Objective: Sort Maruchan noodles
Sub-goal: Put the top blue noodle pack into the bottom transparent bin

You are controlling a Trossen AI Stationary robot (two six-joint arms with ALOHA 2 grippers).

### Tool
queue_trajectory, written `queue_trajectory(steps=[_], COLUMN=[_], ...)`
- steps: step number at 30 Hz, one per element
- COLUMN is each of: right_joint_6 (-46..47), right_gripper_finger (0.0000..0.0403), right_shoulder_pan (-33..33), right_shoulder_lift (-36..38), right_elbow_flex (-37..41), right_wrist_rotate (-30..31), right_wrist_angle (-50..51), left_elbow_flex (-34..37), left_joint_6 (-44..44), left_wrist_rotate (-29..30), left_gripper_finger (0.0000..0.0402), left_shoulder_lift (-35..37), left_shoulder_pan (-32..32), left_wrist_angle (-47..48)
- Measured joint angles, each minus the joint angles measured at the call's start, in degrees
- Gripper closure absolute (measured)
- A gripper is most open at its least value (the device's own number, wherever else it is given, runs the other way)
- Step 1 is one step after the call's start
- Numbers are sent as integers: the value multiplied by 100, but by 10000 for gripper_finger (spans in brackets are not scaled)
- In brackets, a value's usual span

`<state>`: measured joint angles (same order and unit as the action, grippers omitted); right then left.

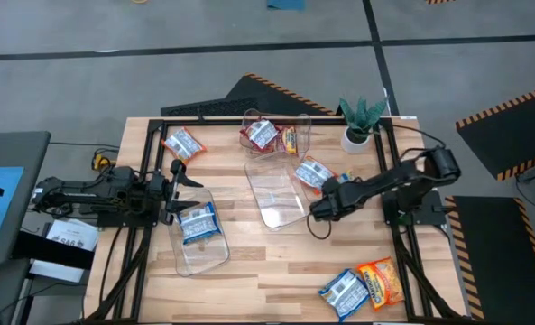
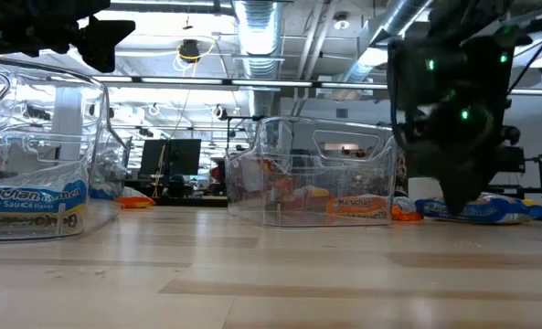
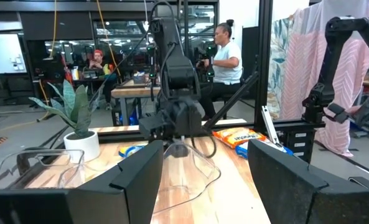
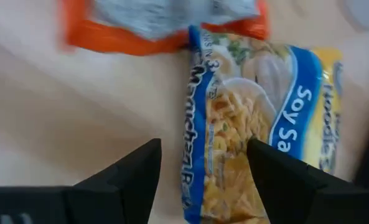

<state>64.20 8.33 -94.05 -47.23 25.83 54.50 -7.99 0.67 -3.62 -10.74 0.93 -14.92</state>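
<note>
Where visible: three bins, eight noodle packets.

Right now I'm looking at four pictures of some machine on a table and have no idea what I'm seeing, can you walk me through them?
It's a robot with two dark arms at a wooden table. One picture looks down from above, one looks level across the tabletop, and one comes from each arm's wrist. The left gripper waits open beside a clear bin holding a blue noodle packet. The right gripper is open over another blue packet, holding nothing. Two more bins sit mid-table, the far one holding packets. Other packets lie loose, and there's a potted plant.
</note>
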Motion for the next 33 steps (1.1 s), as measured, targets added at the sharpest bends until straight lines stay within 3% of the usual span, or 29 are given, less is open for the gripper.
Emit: queue_trajectory(steps=[3,6,12,19,24,29,33], right_joint_6=[246,319,447,428,529,1257,1400], right_gripper_finger=[144,183,376,394,394,394,394], right_shoulder_pan=[-56,-65,-8,144,461,994,1466], right_shoulder_lift=[-311,-542,-840,-682,-140,557,956], right_elbow_flex=[8,6,-141,-608,-1267,-2086,-2668], right_wrist_rotate=[-4,15,-5,-90,31,810,1985], right_wrist_angle=[305,543,1298,2012,2639,3495,3085], left_elbow_flex=[0,-2,-2,-2,-2,-2,-2], left_joint_6=[-15,-10,-1,-2,-2,-2,33], left_wrist_rotate=[0,0,0,0,-2,-2,-2], left_gripper_finger=[176,176,176,176,176,176,176], left_shoulder_lift=[0,-1,0,-2,-2,-2,-2], left_shoulder_pan=[0,0,0,0,0,0,0], left_wrist_angle=[2,2,4,4,5,25,17])
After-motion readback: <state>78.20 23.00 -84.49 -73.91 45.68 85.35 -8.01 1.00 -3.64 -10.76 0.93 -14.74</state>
